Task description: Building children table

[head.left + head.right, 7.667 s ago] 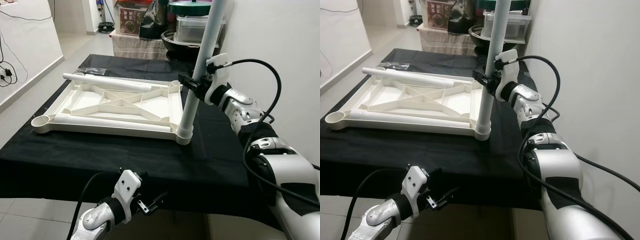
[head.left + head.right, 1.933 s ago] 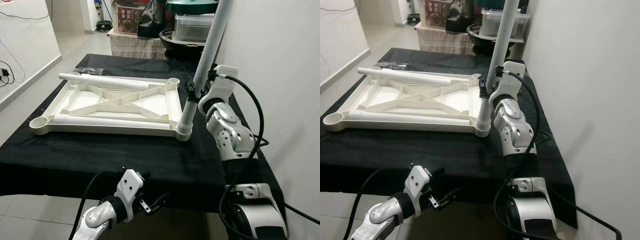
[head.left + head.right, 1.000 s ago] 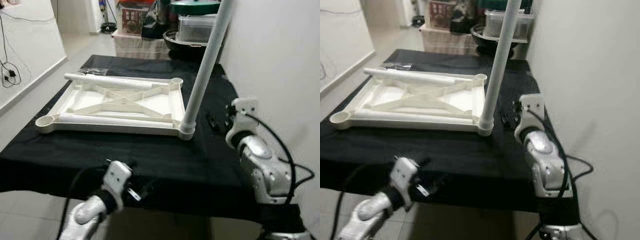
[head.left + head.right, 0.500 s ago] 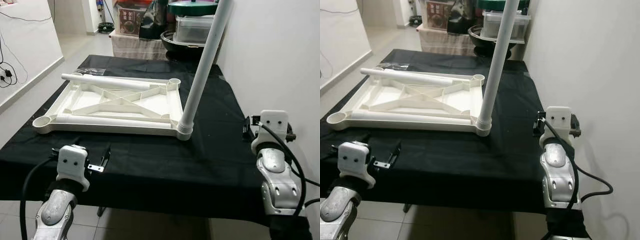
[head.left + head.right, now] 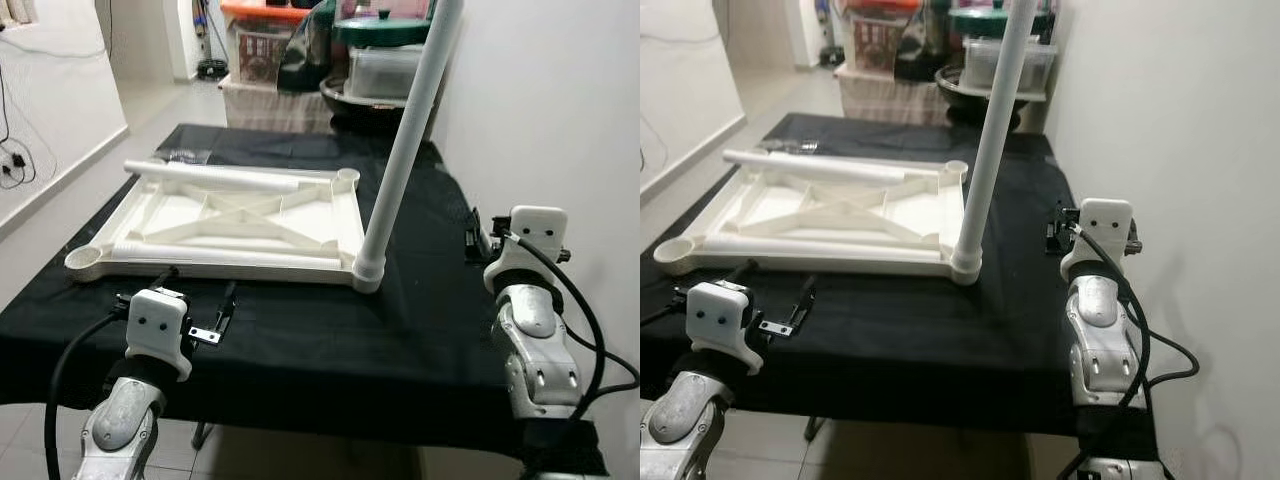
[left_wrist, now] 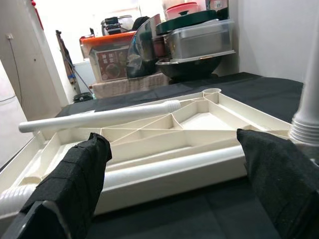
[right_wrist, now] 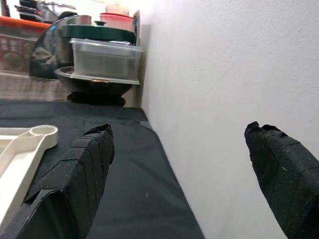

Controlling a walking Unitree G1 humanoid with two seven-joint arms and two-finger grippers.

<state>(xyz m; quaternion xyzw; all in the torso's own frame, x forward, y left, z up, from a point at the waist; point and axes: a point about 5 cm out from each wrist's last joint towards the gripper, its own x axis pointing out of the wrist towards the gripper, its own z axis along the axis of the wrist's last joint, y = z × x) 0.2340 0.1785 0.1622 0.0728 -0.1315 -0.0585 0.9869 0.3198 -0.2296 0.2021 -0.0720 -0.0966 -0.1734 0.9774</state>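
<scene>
- Your white tabletop [image 5: 240, 225] lies upside down on the black-draped desk [image 5: 420, 320], ribbed underside facing up, towards the desk's left half.
- One white leg [image 5: 405, 150] stands upright in the tabletop's near right corner socket, leaning slightly and rising out of the top of the eye views.
- A second loose leg [image 5: 215, 176] lies along the tabletop's far edge; a third leg [image 5: 200, 248] lies inside along the near edge.
- The far right corner socket [image 5: 347, 177] and the near left corner socket [image 5: 85, 260] stand open.
- Your left tool [image 5: 200, 310] hovers over the desk's near edge, just short of the tabletop's near rim. Its fingers [image 6: 75, 179] are spread wide and hold nothing.
- Your right tool [image 5: 478, 235] sits at the desk's right side, near the white wall [image 5: 540, 100], well apart from the standing leg. Its fingers [image 7: 79, 174] are also spread wide, with nothing between them.
- Beyond the desk's far end you can see a clear lidded box [image 5: 385, 68], a dark bowl [image 5: 350, 95] and an orange-lidded crate [image 5: 255, 45].
</scene>
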